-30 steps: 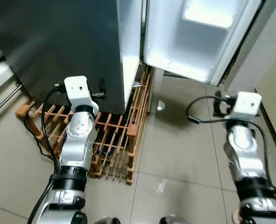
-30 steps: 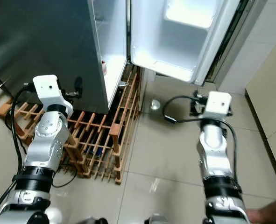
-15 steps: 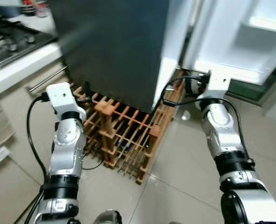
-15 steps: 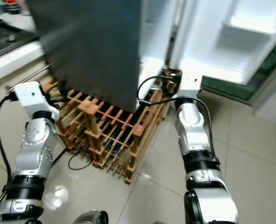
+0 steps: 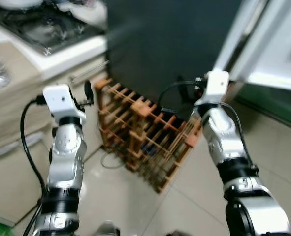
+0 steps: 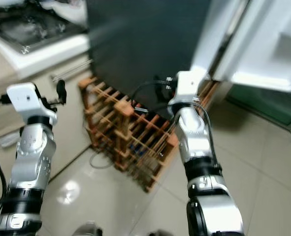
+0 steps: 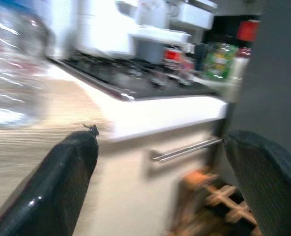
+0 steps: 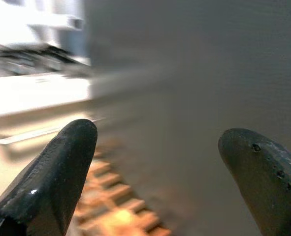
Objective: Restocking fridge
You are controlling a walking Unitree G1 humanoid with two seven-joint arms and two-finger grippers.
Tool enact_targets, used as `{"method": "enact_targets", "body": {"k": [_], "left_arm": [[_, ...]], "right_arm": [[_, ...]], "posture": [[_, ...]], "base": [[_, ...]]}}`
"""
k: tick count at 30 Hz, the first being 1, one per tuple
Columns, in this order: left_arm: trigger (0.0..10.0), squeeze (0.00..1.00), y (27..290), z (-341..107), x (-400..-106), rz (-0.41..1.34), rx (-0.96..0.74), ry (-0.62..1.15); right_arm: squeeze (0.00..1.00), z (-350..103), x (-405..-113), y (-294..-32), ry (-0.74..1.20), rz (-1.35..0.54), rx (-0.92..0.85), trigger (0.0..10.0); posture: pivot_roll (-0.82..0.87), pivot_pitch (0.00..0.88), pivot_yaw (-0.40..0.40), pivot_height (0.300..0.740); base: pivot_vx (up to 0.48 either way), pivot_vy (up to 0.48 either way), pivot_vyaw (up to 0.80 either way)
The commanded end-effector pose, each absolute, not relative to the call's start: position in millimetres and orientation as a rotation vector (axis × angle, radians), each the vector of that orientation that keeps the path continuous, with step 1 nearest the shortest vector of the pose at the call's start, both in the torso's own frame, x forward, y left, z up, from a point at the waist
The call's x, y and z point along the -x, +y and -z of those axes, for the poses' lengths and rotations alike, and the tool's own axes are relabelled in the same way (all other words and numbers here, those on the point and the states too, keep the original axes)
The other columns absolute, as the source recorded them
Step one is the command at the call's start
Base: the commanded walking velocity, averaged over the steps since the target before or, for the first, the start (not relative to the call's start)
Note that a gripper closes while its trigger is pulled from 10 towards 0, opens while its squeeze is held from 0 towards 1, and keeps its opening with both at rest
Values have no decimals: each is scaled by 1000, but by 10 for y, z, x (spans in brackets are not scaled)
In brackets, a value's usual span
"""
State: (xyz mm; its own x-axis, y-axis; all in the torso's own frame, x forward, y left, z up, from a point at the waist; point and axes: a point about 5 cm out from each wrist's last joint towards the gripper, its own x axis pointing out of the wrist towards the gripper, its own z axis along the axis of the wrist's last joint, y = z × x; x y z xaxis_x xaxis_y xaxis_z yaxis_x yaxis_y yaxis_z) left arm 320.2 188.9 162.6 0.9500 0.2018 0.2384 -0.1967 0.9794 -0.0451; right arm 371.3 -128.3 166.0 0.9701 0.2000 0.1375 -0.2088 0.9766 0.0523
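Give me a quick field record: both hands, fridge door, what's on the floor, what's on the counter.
left hand: open, empty, raised toward the counter
right hand: open, empty, facing the dark fridge side
fridge door: open, white inside
floor: wooden rack against the fridge
counter items: gas hob, clear bottle
image: motion-blurred

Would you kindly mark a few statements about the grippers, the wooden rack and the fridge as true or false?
1. The left gripper is open and holds nothing. True.
2. The right gripper is shut on a bottle. False: it is open and holds nothing.
3. The slatted wooden rack stands on the tiled floor at the foot of the dark fridge. True.
4. The white fridge door is closed. False: it stands open.
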Motion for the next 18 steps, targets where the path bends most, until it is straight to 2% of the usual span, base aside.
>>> {"method": "enact_targets", "body": {"k": [1, 5, 16, 18], "left_arm": [[10000, 0, 1749, -1727, -3223, -150, -8, -287], [10000, 0, 1717, -1747, -3225, -157, -79, -294], [10000, 0, 1566, -1686, -3267, -161, -97, -247], [10000, 0, 1530, -1686, -3273, -158, -100, -244]], "right_arm": [[384, -1633, -3703, -1374, -124, -188, -72, 10000], [400, -1630, -3708, -1378, -121, -193, -72, 10000], [439, -1604, -3729, -1363, -109, -193, -68, 10000], [439, -1578, -3726, -1331, -98, -209, -63, 10000]], "posture": [[-18, 0, -60, 740], [-18, 0, -57, 740], [4, 0, -64, 740], [10, 0, -85, 740]], "base": [[0, 0, 669], [0, 0, 669], [0, -480, 645], [0, -480, 622]]}}
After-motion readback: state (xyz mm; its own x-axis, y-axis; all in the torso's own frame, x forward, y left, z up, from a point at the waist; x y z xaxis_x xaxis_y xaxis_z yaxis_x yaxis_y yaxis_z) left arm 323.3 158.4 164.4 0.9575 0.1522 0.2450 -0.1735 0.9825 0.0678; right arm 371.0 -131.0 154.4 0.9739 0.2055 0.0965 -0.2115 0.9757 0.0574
